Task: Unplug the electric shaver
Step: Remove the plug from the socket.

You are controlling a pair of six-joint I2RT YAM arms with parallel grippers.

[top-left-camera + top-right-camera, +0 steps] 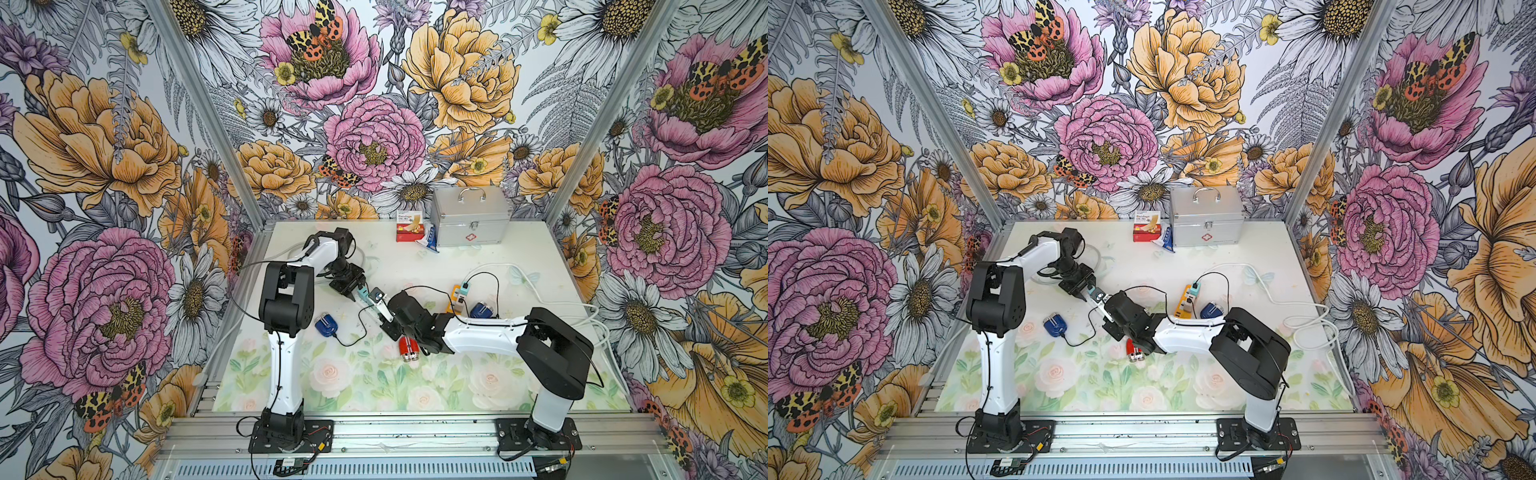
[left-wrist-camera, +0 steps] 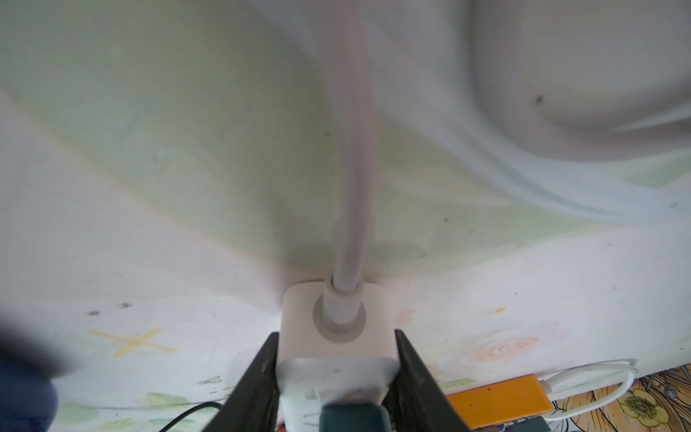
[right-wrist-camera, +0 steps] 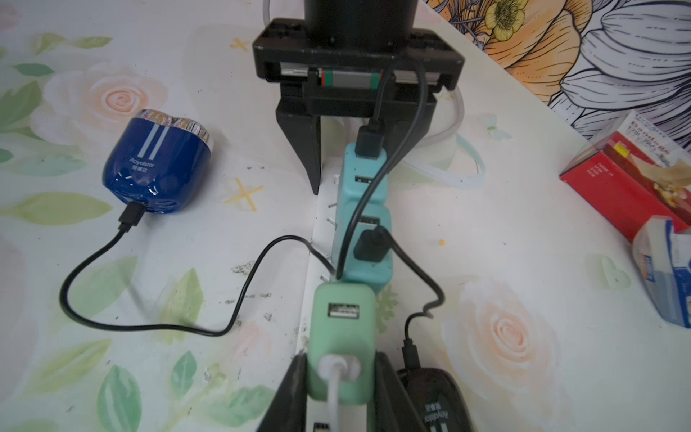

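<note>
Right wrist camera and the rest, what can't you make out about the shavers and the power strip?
Black shaver: cut off by the bottom edge of the right wrist view.
Red shaver: partly under the right arm in both top views; any cable is unseen.
Power strip: the left wrist view is blurred and shows only its end; the sockets are out of sight.

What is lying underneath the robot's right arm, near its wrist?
A red shaver with two silver heads pokes out from under the right arm. Its rear is covered, so any cable there cannot be seen.
</note>
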